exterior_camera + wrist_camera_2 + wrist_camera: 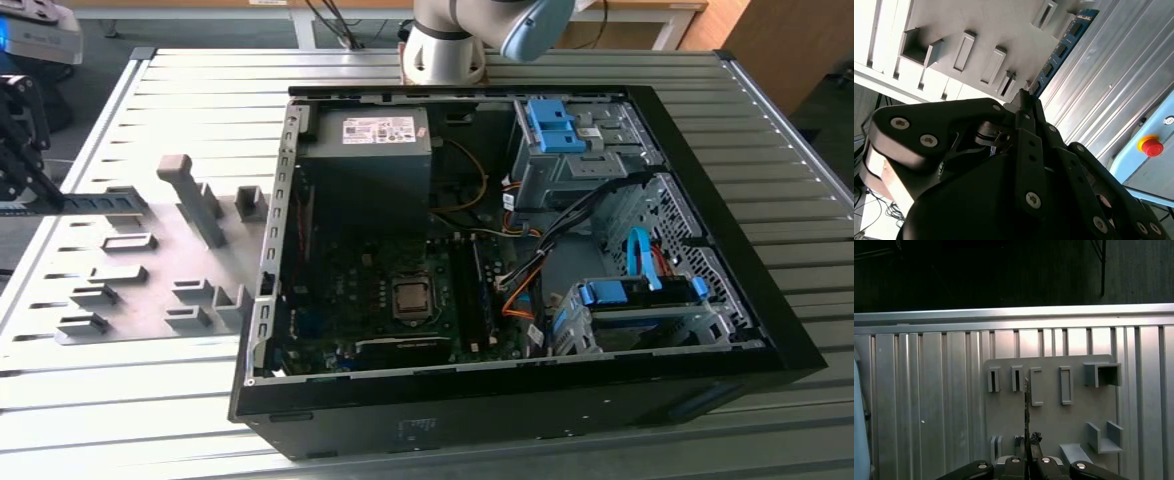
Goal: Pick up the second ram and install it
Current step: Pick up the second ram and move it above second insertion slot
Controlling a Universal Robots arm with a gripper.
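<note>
Slatted table (929, 390); second ram (1026, 405) in claw (1028, 442)

I see the long, thin blue circuit-board strip with small black chips (1064, 47) pinched near its middle by the black gripper (1028, 440). It is held over the gray holder plate (1054, 420). The strip is edge-on in the first wrist view and lies level at the exterior view's left.

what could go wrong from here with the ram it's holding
1. The gripper pinches the second ram near its middle, so either free end could tilt or slip.
2. In the exterior view, orange cables lie close beside the memory slots in the case; the stick might snag them.
</note>
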